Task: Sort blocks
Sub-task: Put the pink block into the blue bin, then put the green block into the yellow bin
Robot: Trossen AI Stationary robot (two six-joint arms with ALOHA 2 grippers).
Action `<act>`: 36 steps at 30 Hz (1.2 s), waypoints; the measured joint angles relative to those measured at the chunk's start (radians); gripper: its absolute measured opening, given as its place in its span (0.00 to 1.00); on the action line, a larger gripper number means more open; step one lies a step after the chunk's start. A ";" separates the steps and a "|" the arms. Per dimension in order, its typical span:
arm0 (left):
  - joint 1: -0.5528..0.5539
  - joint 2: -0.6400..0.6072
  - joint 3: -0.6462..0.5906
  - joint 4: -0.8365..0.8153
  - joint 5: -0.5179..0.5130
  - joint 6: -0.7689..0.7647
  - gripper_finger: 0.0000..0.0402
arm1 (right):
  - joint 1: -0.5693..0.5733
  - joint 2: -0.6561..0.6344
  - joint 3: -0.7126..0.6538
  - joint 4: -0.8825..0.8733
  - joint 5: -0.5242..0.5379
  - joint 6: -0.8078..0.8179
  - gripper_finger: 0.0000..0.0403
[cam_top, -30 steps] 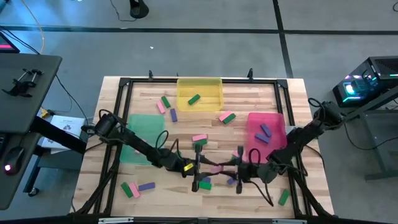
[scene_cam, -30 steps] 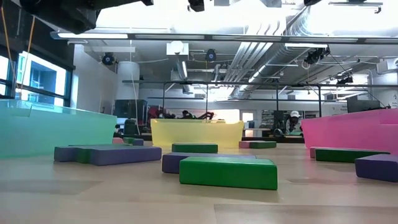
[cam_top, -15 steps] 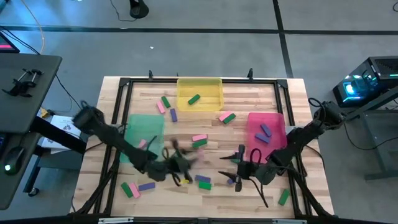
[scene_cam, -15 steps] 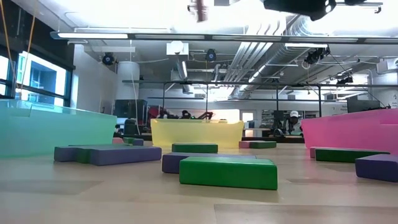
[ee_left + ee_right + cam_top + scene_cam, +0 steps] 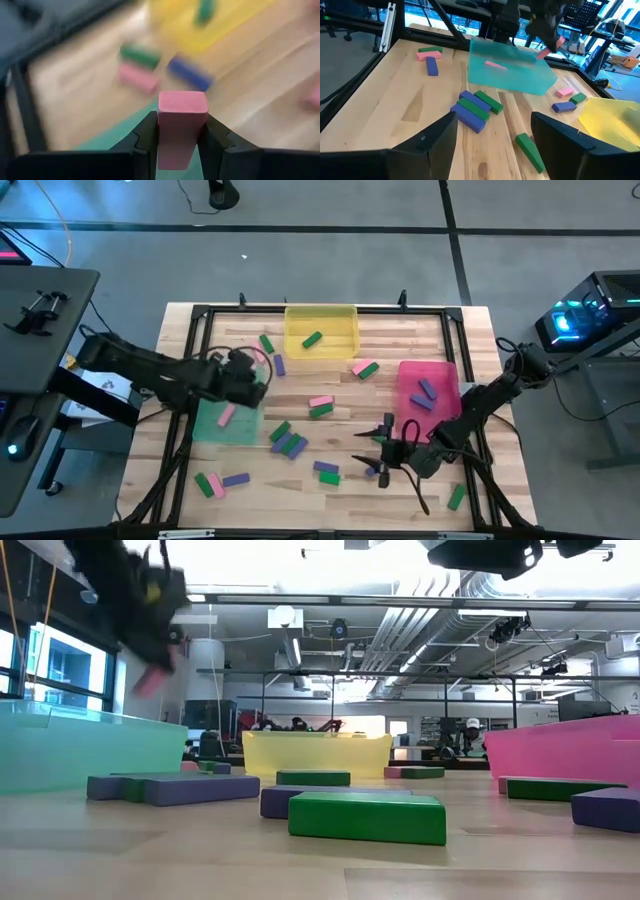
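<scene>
While the left gripper (image 5: 177,145) is clamped on a small pink bar-shaped block (image 5: 181,125), it hovers above the translucent green plastic tray (image 5: 240,425), where another pink block (image 5: 226,415) lies. The step looks like delivery; next, it should open its fingers over the tray. The right gripper (image 5: 492,135) waits wide open, empty, above loose blocks (image 5: 472,111).

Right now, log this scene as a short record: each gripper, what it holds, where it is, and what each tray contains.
left gripper: shut on pink block, above green tray
right gripper: open, empty, high over the table's near right part
green tray: one pink block inside
yellow tray: one green block
pink tray: two purple blocks
</scene>
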 joint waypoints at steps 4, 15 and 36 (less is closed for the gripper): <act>0.092 0.007 -0.110 0.073 0.171 0.009 0.18 | 0.000 0.000 0.000 -0.025 -0.001 0.032 0.59; 0.185 0.006 -0.266 0.195 0.323 0.030 0.24 | 0.000 0.000 0.000 -0.056 -0.015 0.068 0.59; 0.208 -0.166 -0.266 0.429 0.362 0.186 0.46 | 0.000 0.000 0.000 -0.069 -0.036 0.076 0.59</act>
